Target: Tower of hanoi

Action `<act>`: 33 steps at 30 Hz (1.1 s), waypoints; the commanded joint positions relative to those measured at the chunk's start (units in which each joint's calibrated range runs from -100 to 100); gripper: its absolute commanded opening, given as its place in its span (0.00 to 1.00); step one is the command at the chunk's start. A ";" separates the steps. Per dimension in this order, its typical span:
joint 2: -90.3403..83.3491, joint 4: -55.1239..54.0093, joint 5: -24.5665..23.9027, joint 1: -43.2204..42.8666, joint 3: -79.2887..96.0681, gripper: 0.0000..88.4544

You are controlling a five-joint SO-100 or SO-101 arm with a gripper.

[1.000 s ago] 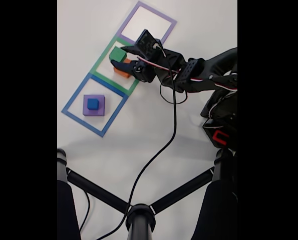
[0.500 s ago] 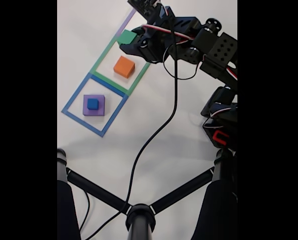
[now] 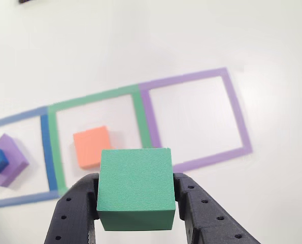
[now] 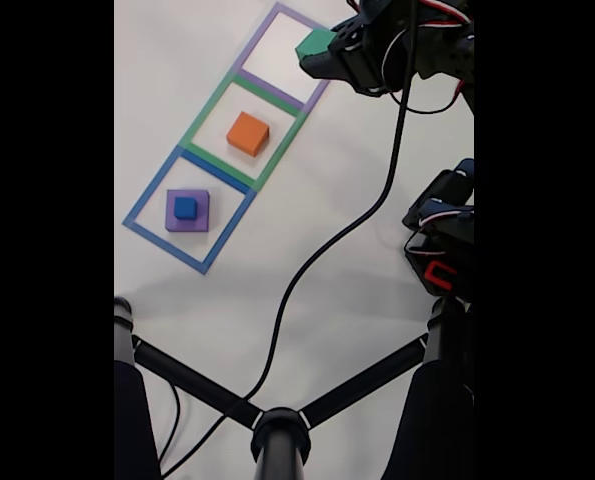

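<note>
The end effector (image 3: pixel 135 203) is clenched on the green cube (image 3: pixel 135 189), its two black fingers (image 3: pixel 74 213) pressing the cube's left and right faces in the other view, where the cube fills the lower middle of the frame well clear of the white worktop (image 3: pixel 140 40). In the fixed view the same green cube (image 4: pixel 315 44) sits at the tip of the end effector (image 4: pixel 322 52) near the top of the frame, at the right edge of the purple square outline (image 4: pixel 249 57). A second ago it was resting on the orange cube inside the green square outline (image 4: pixel 199 121); half a second ago it had been lifted to that outline's upper corner; now it has travelled on towards the purple one. The orange cube (image 4: pixel 248 133) is therefore bare, lying alone in the green outline at upper left centre of the fixed view, and shows in the other view (image 3: pixel 92 147) just above and left of the held cube. The purple cube (image 4: pixel 188 211) with the small dark blue cube (image 4: pixel 185 208) on top has not moved inside the blue square outline (image 4: pixel 144 203). For the puzzle this reads as a move in hand: the green cube looks bound for the vacant purple outline, which would free the orange cube for a later move.
</note>
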 commanded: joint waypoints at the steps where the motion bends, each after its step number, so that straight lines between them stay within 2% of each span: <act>1: -1.69 -0.25 0.00 3.40 -0.17 0.07; 6: -2.26 -5.59 0.00 7.44 6.55 0.07; 9: -2.42 -12.79 0.00 9.42 14.82 0.07; 12: -2.74 -25.66 0.00 10.87 26.54 0.07; 16: -0.73 -48.65 0.00 12.01 42.54 0.07; 22: 7.36 -74.63 0.00 12.85 55.90 0.07; 28: 17.62 -94.38 0.00 13.23 62.98 0.07; 33: 26.99 -106.36 0.00 13.08 64.16 0.07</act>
